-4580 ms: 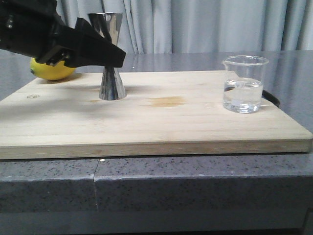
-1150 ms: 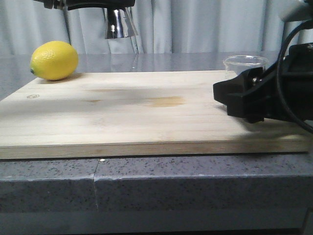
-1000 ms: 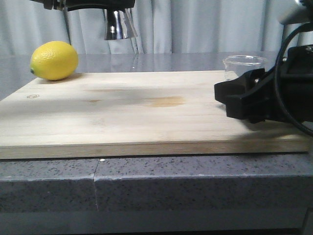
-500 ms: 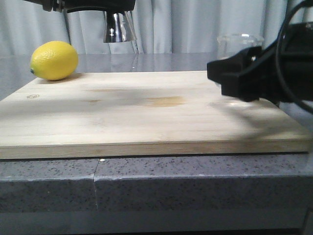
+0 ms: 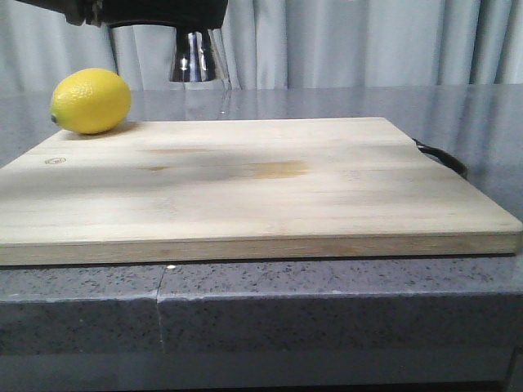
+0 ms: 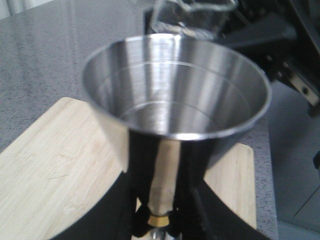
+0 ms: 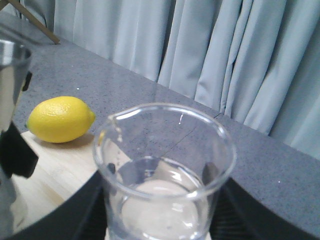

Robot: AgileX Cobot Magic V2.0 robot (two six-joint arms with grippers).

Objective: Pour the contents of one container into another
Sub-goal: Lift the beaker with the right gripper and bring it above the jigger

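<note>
Jigger (image 6: 175, 95), steel, gold band at waist, clamped upright in the left hand (image 6: 160, 220) and held aloft above the far left part of the cutting board (image 5: 245, 188), near the lemon (image 5: 90, 100) at its far left corner. Beaker (image 7: 165, 175), clear glass, part-filled, gripped by the right hand (image 7: 155, 220) and raised off the board, close beyond the jigger's mouth. Risk, as judged: spout misaligned with the rim, or too fast a tilt, spilling liquid onto board and desk (image 5: 327, 302).
</note>
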